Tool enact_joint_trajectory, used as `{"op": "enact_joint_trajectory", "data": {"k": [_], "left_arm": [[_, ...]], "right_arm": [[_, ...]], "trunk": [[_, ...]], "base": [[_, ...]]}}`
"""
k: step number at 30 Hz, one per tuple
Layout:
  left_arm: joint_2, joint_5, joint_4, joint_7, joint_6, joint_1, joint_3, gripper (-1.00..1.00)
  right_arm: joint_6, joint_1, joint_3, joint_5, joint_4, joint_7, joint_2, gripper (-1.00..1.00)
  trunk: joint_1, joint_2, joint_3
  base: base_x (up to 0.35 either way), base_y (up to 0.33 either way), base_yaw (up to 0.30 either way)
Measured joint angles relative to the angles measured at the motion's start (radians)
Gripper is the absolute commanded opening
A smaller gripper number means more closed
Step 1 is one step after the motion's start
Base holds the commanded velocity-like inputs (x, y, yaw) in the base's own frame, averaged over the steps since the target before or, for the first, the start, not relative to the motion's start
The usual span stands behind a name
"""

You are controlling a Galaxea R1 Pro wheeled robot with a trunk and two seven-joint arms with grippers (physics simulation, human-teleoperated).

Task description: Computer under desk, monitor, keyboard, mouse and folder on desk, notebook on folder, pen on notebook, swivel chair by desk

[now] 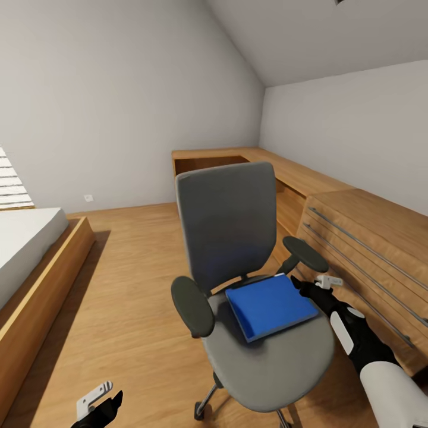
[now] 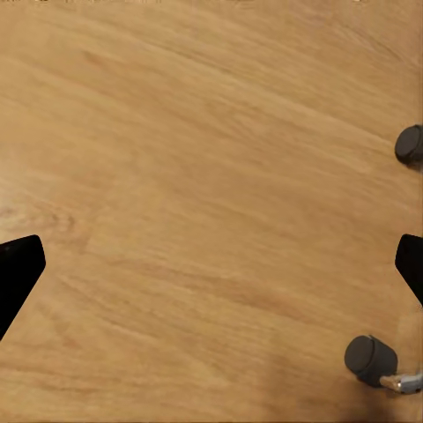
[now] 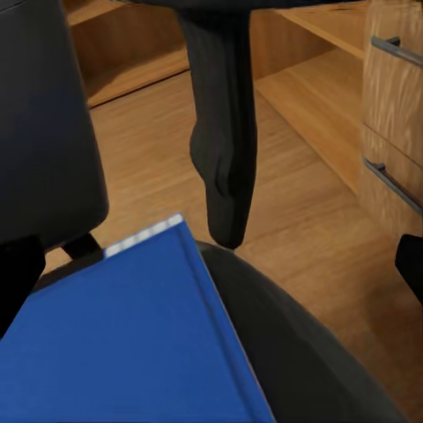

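Folder (image 1: 270, 305) flat on swivel chair (image 1: 229, 226), right gripper (image 1: 300, 287) beside

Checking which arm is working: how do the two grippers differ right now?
The right gripper is raised to seat height, at the edge of the blue folder on the swivel chair; the left gripper hangs low over bare wooden floor near the chair's casters. Both are open and hold nothing.

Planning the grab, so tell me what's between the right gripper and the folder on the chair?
Nothing: in the head view the right gripper sits at the edge of the folder, past the chair's armrest.
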Motion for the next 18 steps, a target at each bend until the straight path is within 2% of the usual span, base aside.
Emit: {"op": "enact_joint_trajectory", "data": {"k": [4, 11, 18], "left_arm": [[0.000, 0.000, 0.000, 0.000, 0.000, 0.000, 0.001, 1.00], [0.000, 0.001, 0.000, 0.002, 0.001, 0.000, 0.001, 1.00], [0.000, 0.001, 0.000, 0.005, 0.002, 0.000, 0.000, 1.00]], "right_arm": [[0.000, 0.000, 0.003, 0.001, 0.020, -0.002, 0.000, 1.00], [-0.004, 0.000, 0.005, 0.002, 0.109, -0.021, -0.001, 1.00], [-0.005, 0.000, 0.006, 0.004, 0.127, -0.024, -0.001, 1.00]], "trunk": [[0.000, 0.000, 0.000], [0.000, 0.000, 0.000], [0.004, -0.007, -0.003]], "base": [[0.028, 0.000, 0.000], [0.006, 0.000, 0.000], [0.000, 0.000, 0.000]]}}
